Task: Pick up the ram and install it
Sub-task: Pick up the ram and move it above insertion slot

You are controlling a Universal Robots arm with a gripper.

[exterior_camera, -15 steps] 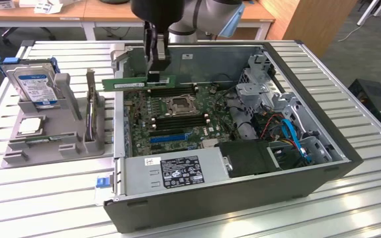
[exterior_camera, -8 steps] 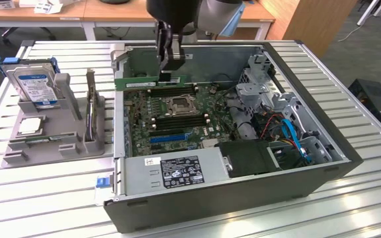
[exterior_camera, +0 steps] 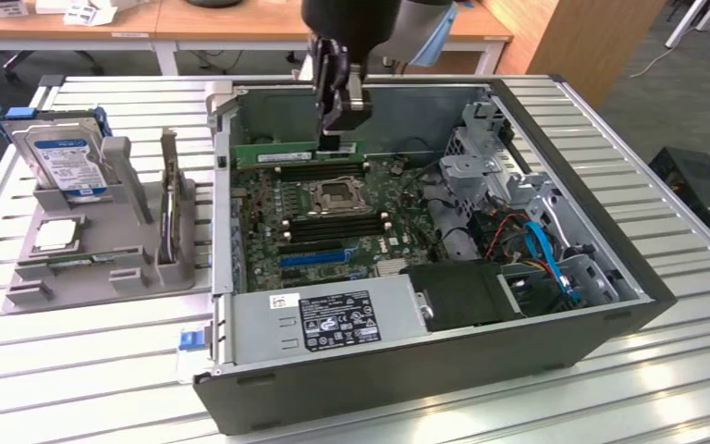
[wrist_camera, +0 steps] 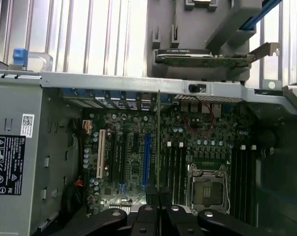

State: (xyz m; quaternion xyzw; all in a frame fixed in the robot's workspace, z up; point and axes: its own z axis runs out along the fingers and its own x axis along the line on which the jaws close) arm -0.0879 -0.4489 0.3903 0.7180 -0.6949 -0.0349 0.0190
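Hanging over the motherboard (exterior_camera: 373,242), the ram (exterior_camera: 287,154) is clamped in the closed jaws. Its green face is seen in the exterior view, its thin edge in the wrist view.

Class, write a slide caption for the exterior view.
Gripper holds the ram over the motherboard in the open case.

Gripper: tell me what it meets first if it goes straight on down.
The gripper is shut on the ram, pointing down into the case. The ram's lower edge would likely meet the motherboard first, probably at the black slots by the socket; depth is unclear.
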